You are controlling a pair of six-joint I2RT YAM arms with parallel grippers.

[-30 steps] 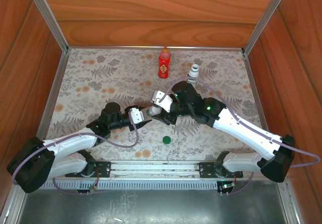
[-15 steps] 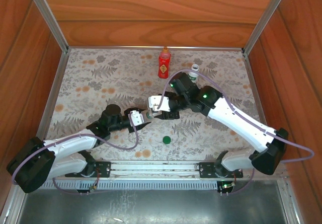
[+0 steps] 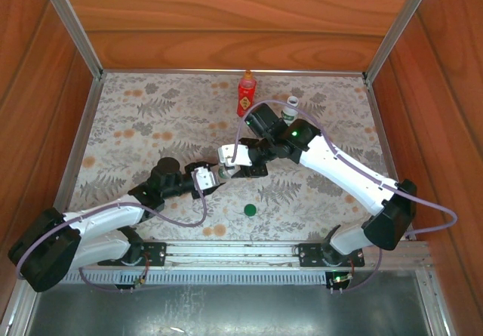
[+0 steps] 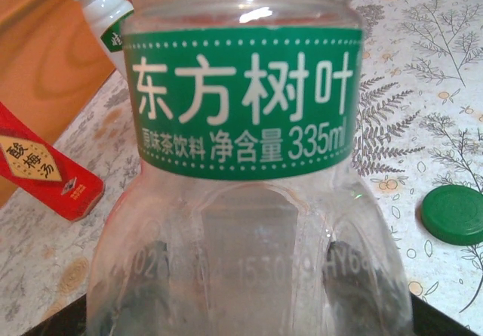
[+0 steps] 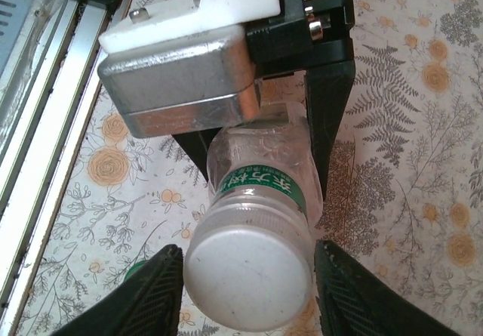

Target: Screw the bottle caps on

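Right wrist view: right gripper has its two black fingers flanking the pale grey round cap of the clear plastic bottle with green label band. Gap to cap is hairline at best, so cannot tell whether the pinch is made. Left gripper is clenched on the lower body of the same bottle, neck pointing away from it toward the right gripper.

Change vs a second ago: right gripper has turned and dropped slightly. Its jaws have narrowed from wide to approx. cap width. Left gripper and bottle are approx. unmoved. Judgement: approach is complete and the step in hand is seizing the cap for the twist. No turn is evidenced yet.

Task item condition: clear plastic bottle is transparent w/ moulded shoulders and looks empty. Its green band carries white printed characters. Cap sits square on the neck as seen end-on; thread seating is hidden. Pos.: mid-table, slightly near, held btwn the two grippers, apparently off the floral table cloth.

Surroundings: flat green round lid lies loose on the cloth, just near-right of the grippers. Red plastic bottle stands at far centre. White plastic bottle w/ green-black label stands to its right, beside the right arm. Judgement: the green lid likely belongs to the white bottle, so capping work remains.
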